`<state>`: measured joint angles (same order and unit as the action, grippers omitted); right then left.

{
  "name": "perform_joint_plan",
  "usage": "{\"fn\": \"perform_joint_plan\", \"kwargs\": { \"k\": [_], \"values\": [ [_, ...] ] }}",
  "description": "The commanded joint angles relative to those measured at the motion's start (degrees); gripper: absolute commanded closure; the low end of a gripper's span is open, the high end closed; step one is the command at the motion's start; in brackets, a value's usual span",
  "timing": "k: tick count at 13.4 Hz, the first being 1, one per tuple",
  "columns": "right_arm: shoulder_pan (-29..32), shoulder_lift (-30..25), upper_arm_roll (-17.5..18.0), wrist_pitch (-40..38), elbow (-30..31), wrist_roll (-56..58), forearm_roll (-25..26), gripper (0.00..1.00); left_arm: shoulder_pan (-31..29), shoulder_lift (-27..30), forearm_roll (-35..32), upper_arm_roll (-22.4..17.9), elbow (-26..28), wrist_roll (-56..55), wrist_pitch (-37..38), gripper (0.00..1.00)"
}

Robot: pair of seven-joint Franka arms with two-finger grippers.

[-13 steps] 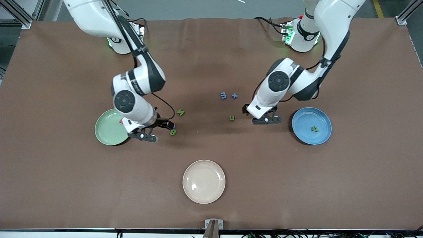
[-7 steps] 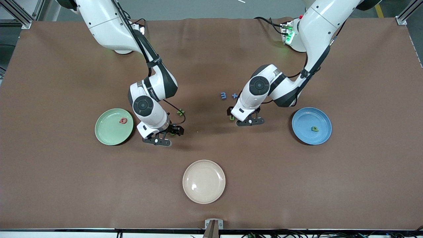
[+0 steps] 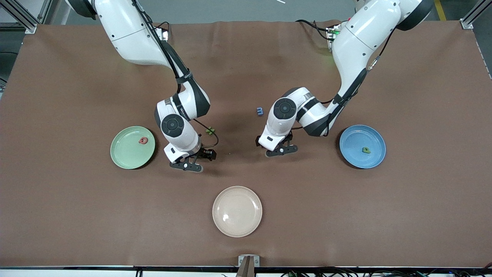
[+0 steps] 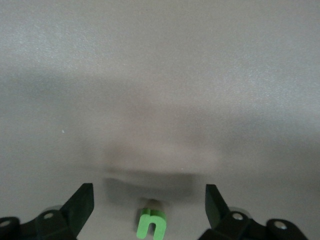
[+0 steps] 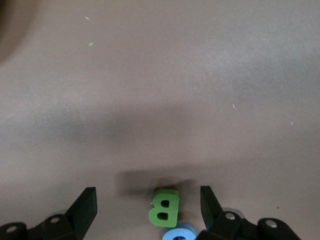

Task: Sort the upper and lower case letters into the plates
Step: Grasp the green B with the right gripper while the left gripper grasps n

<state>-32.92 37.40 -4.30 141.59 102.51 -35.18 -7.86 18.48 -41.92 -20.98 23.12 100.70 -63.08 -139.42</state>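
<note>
Two wrist views give us what the front view hides: a green B [image 5: 164, 208] between the right gripper's [image 5: 147, 212] spread jaws, a green n [image 4: 151, 224] between the left gripper's [image 4: 149, 212] spread jaws. From the front we see a pink letter [image 3: 143, 141] in the green plate [image 3: 125, 156] and a green one [image 3: 366, 150] in the blue plate [image 3: 351, 138].

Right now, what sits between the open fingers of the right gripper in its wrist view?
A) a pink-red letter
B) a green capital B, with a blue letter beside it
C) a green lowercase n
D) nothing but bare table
B. The right wrist view shows the right gripper open over the table, with the green B lying between its fingers and a blue letter touching its edge.
</note>
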Motion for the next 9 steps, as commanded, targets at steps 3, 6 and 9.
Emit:
{"fn": "perform_joint_plan", "kwargs": {
  "k": [3,6,9],
  "values": [
    [-0.65,0.74,-0.36,0.00,0.41,-3.48,-0.04,0.22,1.47,-0.27,-0.55,-0.97,-0.86,-1.08,0.90,0.16],
    [-0.83,0.74,-0.36,-0.09,1.29,-4.72,0.04,0.40,1.65,0.26,0.06,-0.62,-0.33,-1.08,1.08,0.22],
    [-0.74,0.39,-0.27,-0.79,1.47,-4.89,-0.04,0.48,1.65,0.44,1.21,0.17,-0.42,-0.81,2.83,0.23]
  ]
}}
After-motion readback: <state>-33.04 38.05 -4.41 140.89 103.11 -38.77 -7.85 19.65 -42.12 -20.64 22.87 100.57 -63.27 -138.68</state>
